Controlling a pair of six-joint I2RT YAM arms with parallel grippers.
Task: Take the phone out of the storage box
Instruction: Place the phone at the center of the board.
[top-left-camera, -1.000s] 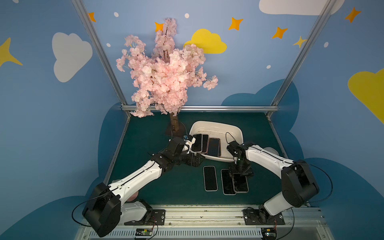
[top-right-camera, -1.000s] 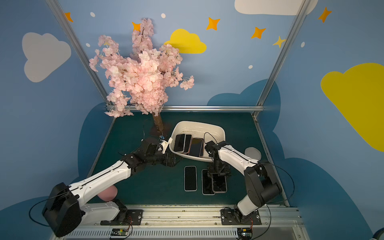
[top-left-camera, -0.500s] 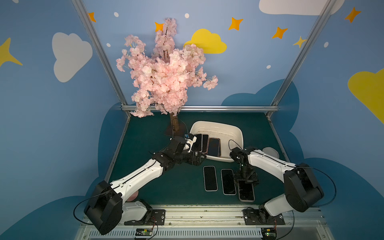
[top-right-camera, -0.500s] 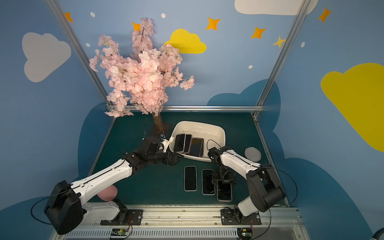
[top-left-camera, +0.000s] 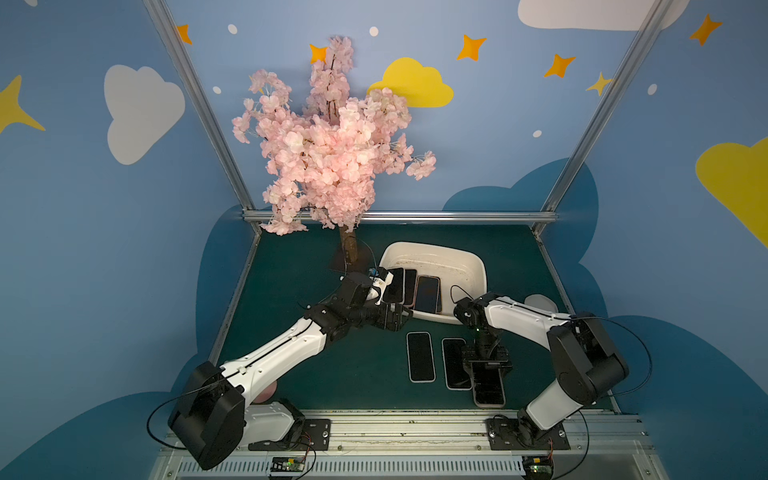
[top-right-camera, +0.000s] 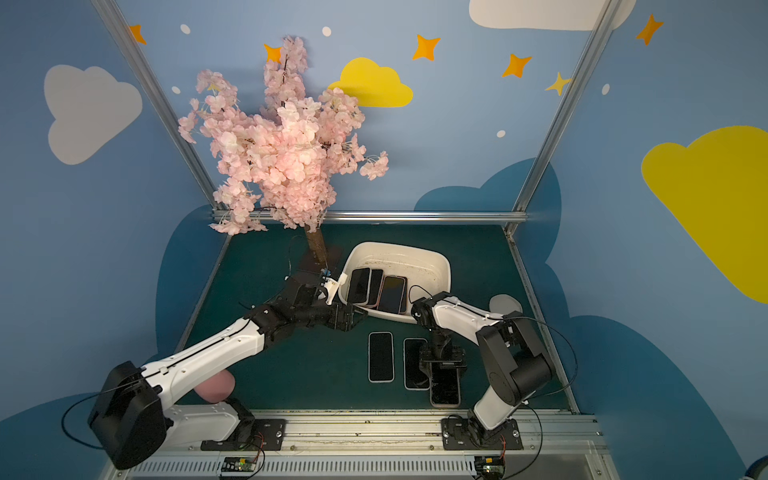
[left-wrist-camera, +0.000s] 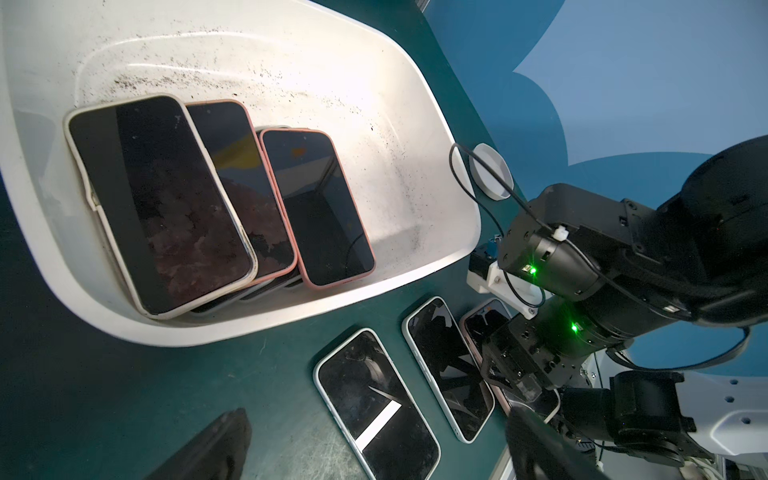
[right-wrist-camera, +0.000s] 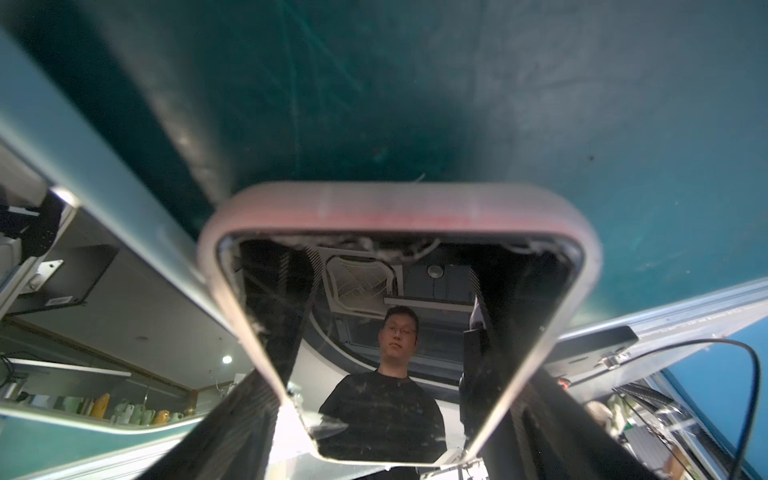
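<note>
The cream storage box (top-left-camera: 432, 249) (top-right-camera: 399, 248) (left-wrist-camera: 374, 104) stands at the back middle of the green mat, with several dark-screened phones (top-left-camera: 428, 293) (left-wrist-camera: 316, 208) overlapping inside. My left gripper (top-left-camera: 401, 318) (left-wrist-camera: 376, 415) hangs open above the mat by the box's front left corner, with nothing in it. My right gripper (top-left-camera: 486, 365) (right-wrist-camera: 399, 374) is shut across the width of a pink-cased phone (top-left-camera: 490, 388) (top-right-camera: 445, 388) (right-wrist-camera: 399, 332), low over the mat near the front right. Two phones (top-left-camera: 420, 356) (top-left-camera: 455, 363) lie flat side by side just left of it.
A pink blossom tree (top-left-camera: 332, 145) stands at the back left, its trunk (top-left-camera: 349, 249) next to the box. A white round dish (top-left-camera: 540, 301) lies behind the right arm. A pink object (top-left-camera: 266, 392) sits under the left arm. A metal rail (top-left-camera: 395, 419) borders the front.
My right gripper has carried the pink-cased phone from beside the two lying phones toward the front edge. The left gripper has shifted only slightly by the box.
</note>
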